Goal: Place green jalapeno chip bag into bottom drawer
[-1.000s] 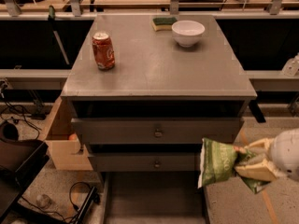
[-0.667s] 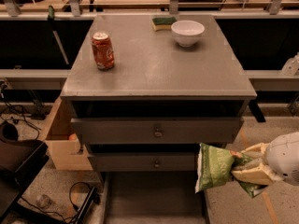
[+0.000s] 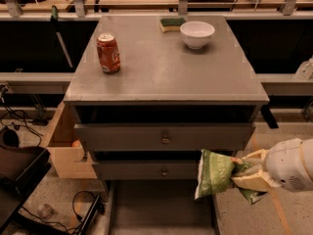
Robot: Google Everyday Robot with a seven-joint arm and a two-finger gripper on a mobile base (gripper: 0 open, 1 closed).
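Hanging in the lower right of the view, the green jalapeno chip bag (image 3: 214,173) is the one bag we see. It is crinkled and shiny, with pale lettering running down its face, and it stands roughly upright in the air. The end effector (image 3: 240,170) sits just to the bag's right and is clamped on the bag's right edge. One pale finger (image 3: 252,156) lies above the crumpled foil and the other below it. The white arm (image 3: 292,163) reaches in from the right edge of the view.

The bag hangs in front of the right end of the lower drawer front, above the right rail of the bottom drawer (image 3: 161,208). It does not touch the drawer floor. We count one open drawer, pulled out toward us, with a flat grey floor.

Above it we count two closed drawer fronts (image 3: 165,138), each with one small round knob.

On the grey counter (image 3: 166,75) we count three things, well apart from the bag. There is one red soda can (image 3: 108,53) standing at the left. There is one white bowl (image 3: 197,34) at the back right. There is one green-and-yellow sponge (image 3: 172,24) just left of the bowl.

One pale box (image 3: 63,146) stands beside the cabinet on the left, with dark cables (image 3: 83,204) on the floor near it.
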